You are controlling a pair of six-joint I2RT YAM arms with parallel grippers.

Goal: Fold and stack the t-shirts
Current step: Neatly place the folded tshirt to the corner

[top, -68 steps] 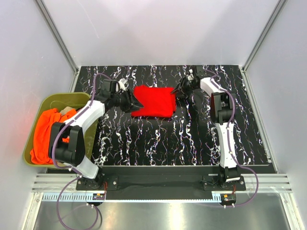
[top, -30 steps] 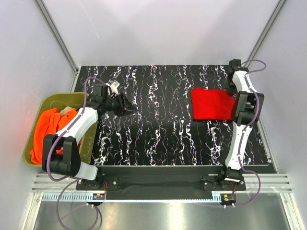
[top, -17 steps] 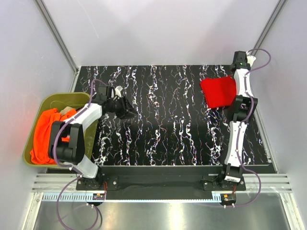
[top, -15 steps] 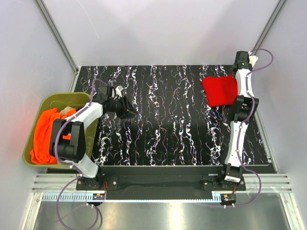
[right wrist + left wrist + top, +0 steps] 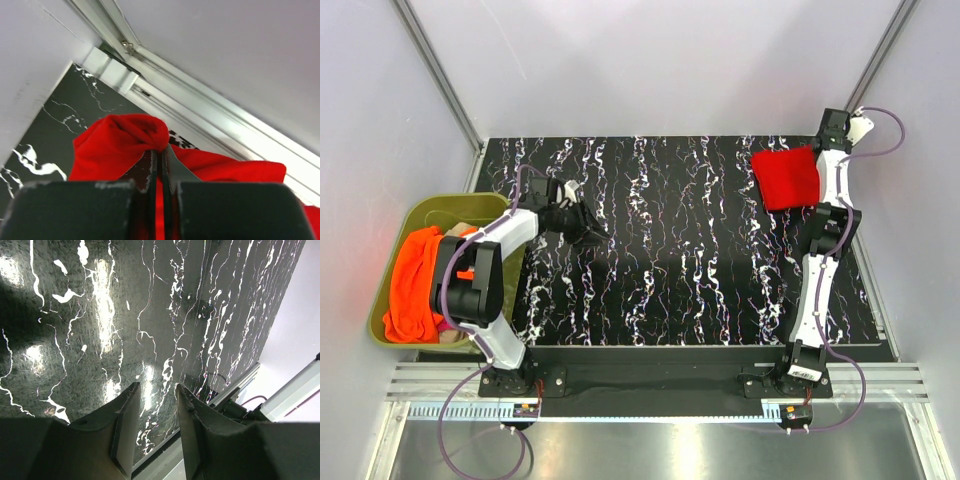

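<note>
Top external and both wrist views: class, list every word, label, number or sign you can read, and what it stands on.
None can be read in any view.
Bright red folded cloth t-shirt: no label showing.
Olive-green plastic tub: no marking visible.
Black white-veined table top: pattern only.
Small part below the left arm's base: too small to read.

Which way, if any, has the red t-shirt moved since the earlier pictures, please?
Yes. The red t-shirt, in the right gripper, moved rightward to the table's far-right corner.
</note>
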